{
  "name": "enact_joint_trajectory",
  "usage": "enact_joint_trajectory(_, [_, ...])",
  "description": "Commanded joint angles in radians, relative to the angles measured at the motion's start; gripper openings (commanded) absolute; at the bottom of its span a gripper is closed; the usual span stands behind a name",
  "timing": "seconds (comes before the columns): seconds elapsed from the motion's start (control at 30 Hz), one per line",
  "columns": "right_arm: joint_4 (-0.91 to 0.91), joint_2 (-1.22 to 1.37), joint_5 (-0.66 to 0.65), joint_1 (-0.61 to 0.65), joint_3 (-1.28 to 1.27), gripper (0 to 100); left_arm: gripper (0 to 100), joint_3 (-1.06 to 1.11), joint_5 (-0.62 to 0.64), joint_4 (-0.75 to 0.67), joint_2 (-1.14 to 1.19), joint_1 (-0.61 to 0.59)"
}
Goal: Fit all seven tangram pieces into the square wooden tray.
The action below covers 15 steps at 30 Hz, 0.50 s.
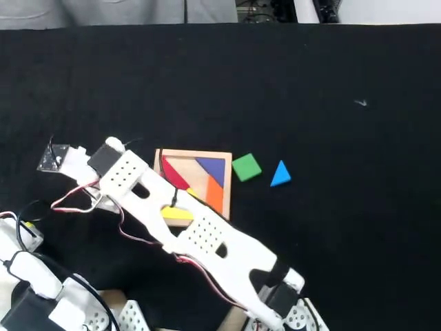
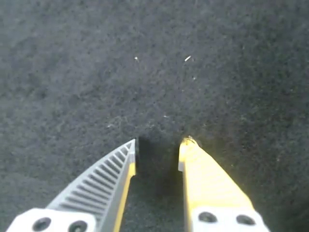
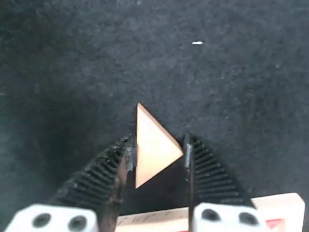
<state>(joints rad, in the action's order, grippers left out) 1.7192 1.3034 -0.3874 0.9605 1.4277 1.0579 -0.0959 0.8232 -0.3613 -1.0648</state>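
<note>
Jaws of the right gripper (image 3: 158, 145) stand part open around a pale triangle (image 3: 153, 145), just outside the wooden tray (image 3: 277, 203), on the side away from the green square (image 1: 246, 167); jaws of the left gripper (image 2: 158, 147) stand spread over bare black cloth (image 2: 145, 58), holding nothing. Judging by this, the step in hand is fetching the pale triangle; the right arm (image 1: 200, 238) lies slantwise across the tray (image 1: 193, 152). Red (image 1: 173, 176), dark blue (image 1: 213, 167), orange (image 1: 215, 194) and apparently yellow (image 1: 177, 214) pieces sit inside the tray; the green square lies just beside it, and a blue triangle (image 1: 280, 174) near but farther out. The next move likely calls for gripping the piece and lifting it clear over the rim, then turning it to match the bare wood gap; the raised rim could catch a corner; the cloth around the tray gives ample room.
</note>
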Motion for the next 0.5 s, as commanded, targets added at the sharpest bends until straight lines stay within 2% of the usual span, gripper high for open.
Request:
enact_joint_trajectory(0.0, [0.044,0.015,-0.012,-0.011,0.131,14.8,15,0.001,-0.005,-0.012,-0.015,-0.005])
enact_joint_trajectory(0.13, [0.049,-0.031,-0.011,-0.061,0.185,14.8,15,0.001,-0.005,-0.012,-0.015,-0.005])
enact_joint_trajectory(0.23, [0.049,-0.119,-0.038,-0.083,0.128,14.7,15,0.001,-0.005,-0.012,-0.015,-0.005])
enact_joint_trajectory(0.47, [0.049,-0.527,-0.170,-0.083,-0.303,14.7,15,0.001,-0.006,-0.012,-0.015,-0.005])
